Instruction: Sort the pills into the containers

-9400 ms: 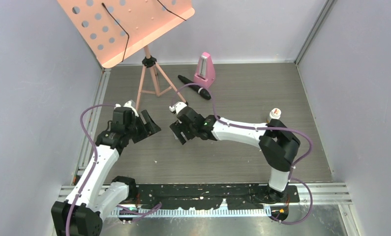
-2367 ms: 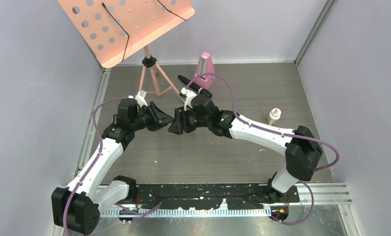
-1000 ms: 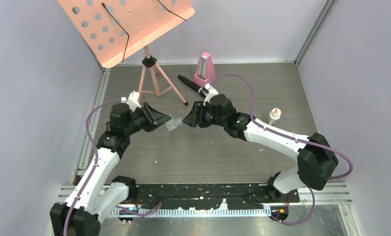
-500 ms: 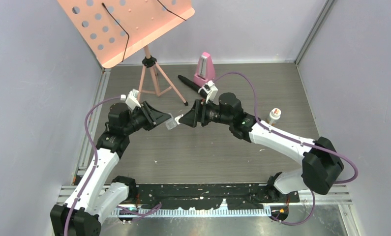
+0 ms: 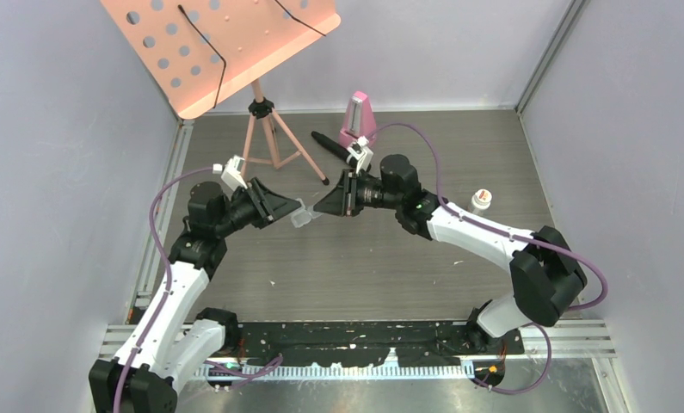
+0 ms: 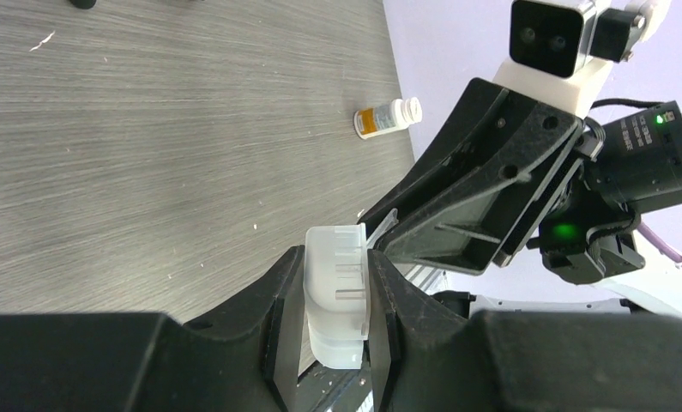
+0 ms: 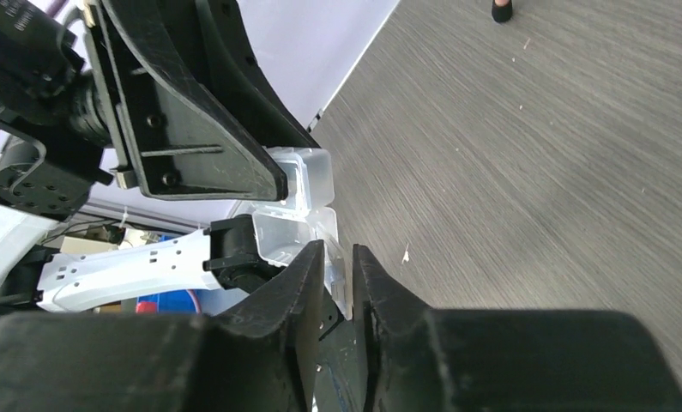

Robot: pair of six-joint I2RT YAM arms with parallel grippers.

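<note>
Currently | left gripper [image 6: 334, 268] is clamping the pill box [image 5: 302, 215], holding it raised over the table [image 5: 390, 258] | right gripper [image 7: 334, 257] is meeting the box's lid edge, fingers nearly together — whether it is gripping cannot be told.

A clear, glossy plastic pill box [image 6: 337, 292], slightly frosted along its ribbed edge, sits between the matt black plastic left fingers [image 6: 284, 326]. The right fingers [image 7: 296, 300] share the same dull, faintly grainy black finish. The desk [image 5: 364, 267] is matt grey wood-grain laminate, streaked lengthwise. The arm shells [image 5: 476, 241] are smooth, glossy white plastic. A small bottle [image 6: 387, 118] carries a shiny orange label and a white plastic cap. The music stand [image 5: 226, 43] is perforated, salmon-painted sheet metal.
</note>
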